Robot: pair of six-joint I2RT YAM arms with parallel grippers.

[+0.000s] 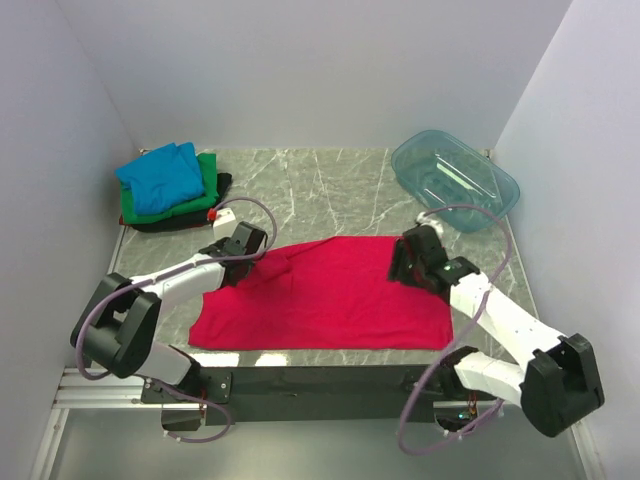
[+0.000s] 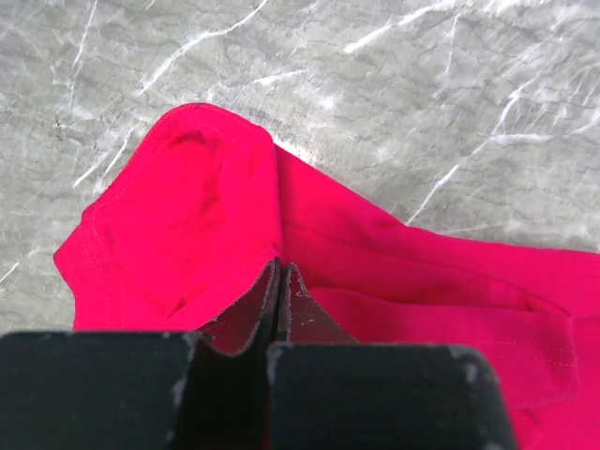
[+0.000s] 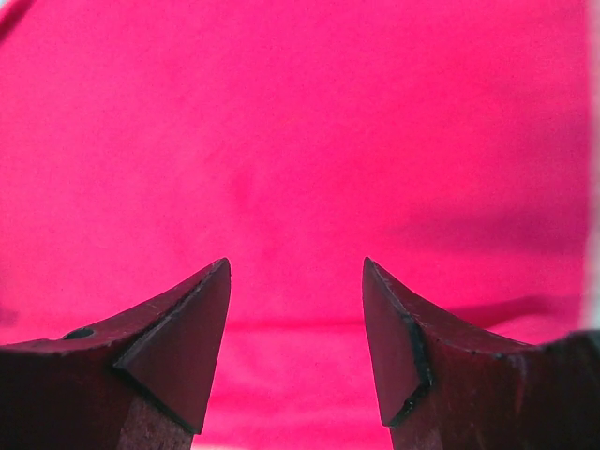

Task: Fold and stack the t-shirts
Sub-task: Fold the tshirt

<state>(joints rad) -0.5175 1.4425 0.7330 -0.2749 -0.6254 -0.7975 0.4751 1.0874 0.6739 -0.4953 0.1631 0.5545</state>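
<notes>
Close to the near table edge, the red shirt lies flat, its long side running left to right. The left gripper pinches its far-left corner. The right gripper hangs spread over its right end. Grey tabletop shows beyond.

Plain and bright with no print, the red-pink t-shirt is filling the middle of my top view. At 10 o'clock I am seeing three solid colours: the blue t-shirt, the green t-shirt and the black t-shirt. At 1 o'clock the tub is gleaming clear teal. The table is showing grey marble with white veins. My left gripper is looking black, my right gripper dark and tinged red
</notes>
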